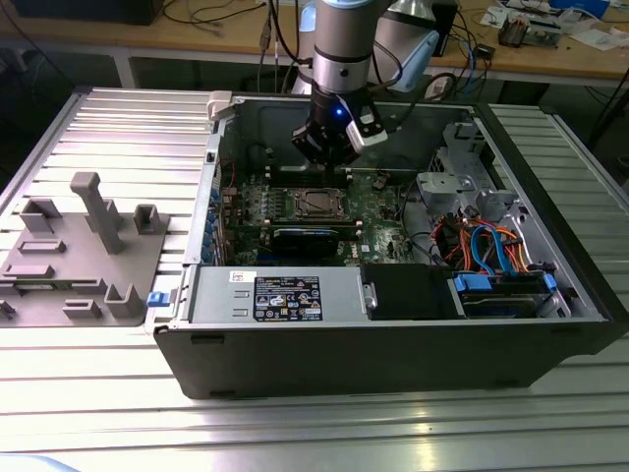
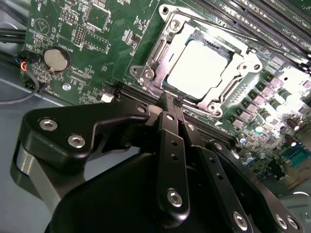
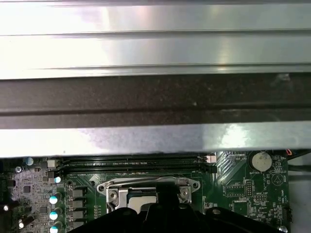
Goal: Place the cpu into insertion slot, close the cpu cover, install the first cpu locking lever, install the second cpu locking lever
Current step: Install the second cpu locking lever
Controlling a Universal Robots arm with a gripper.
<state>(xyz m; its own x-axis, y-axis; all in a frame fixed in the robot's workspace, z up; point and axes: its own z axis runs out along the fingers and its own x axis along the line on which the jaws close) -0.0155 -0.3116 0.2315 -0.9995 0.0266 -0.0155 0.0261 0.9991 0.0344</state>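
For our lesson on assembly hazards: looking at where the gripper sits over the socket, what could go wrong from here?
1. The gripper hangs close beside the cpu seated under the cpu cover; a slip could scrape them.
2. Memory slots and capacitors crowd the socket, so a sideways move might strike them.

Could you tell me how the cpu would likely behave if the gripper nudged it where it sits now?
The cpu lies flat in the insertion slot, framed by the cpu cover, so it probably would not slide or tip. Its smooth metal top looks stiff but likely slippery. The gripper looks shut beside it.
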